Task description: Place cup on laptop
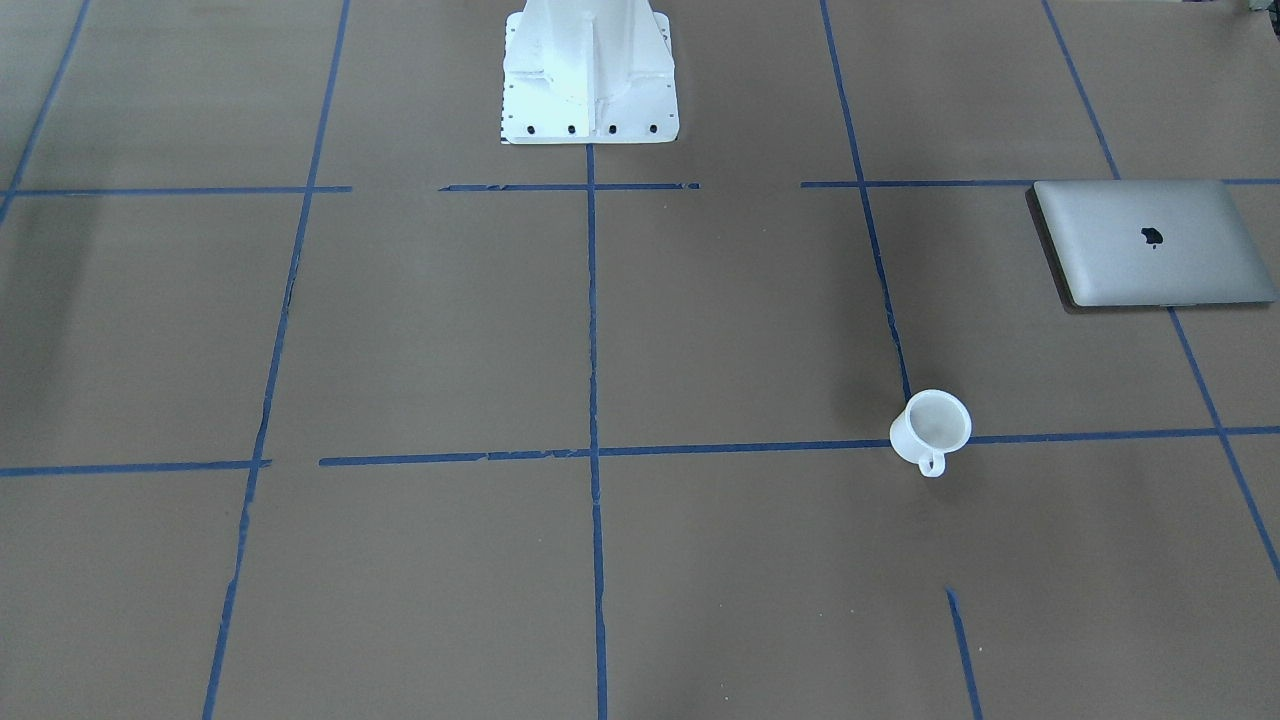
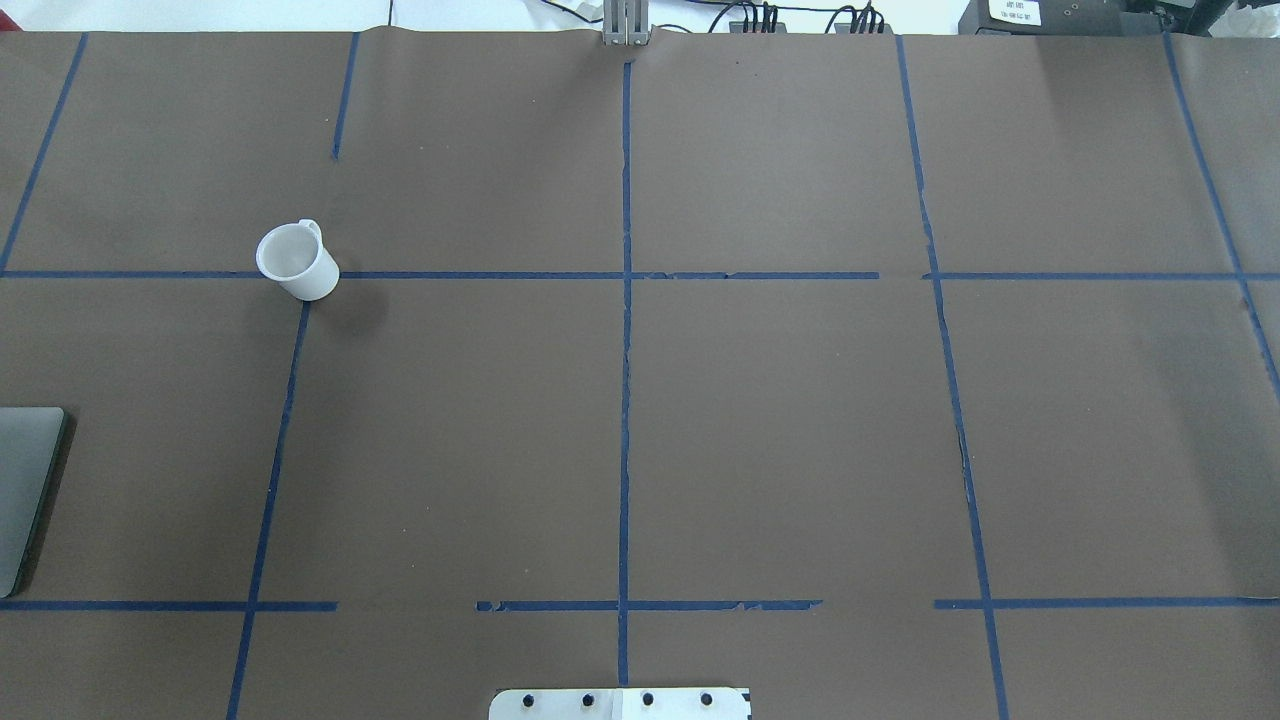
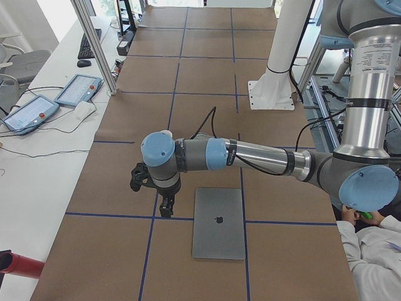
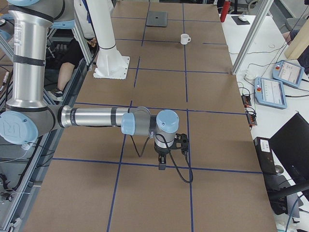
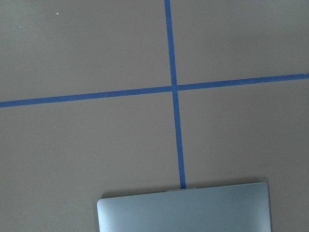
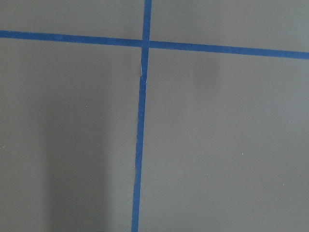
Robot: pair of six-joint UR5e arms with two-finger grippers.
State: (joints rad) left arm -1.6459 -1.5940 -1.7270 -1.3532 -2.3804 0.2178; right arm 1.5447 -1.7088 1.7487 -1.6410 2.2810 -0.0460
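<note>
The small white cup (image 1: 932, 430) stands upright on the brown table, handle toward the operators' side; it also shows in the overhead view (image 2: 296, 262) and far off in the right side view (image 4: 184, 38). The closed silver-grey laptop (image 1: 1150, 242) lies flat near the table's end on my left, cut by the overhead view's edge (image 2: 25, 490). In the left side view my left gripper (image 3: 166, 210) hangs above the table just beside the laptop (image 3: 218, 222). The left wrist view shows the laptop's edge (image 5: 183, 210). My right gripper (image 4: 162, 164) hangs over bare table, far from both. I cannot tell whether either gripper is open or shut.
The white robot pedestal (image 1: 590, 75) stands at the table's robot-side edge. Blue tape lines cross the brown table cover. Teach pendants (image 3: 78, 89) and an aluminium post (image 3: 94, 44) stand on the operators' side. A person (image 3: 376, 244) sits beside the robot base.
</note>
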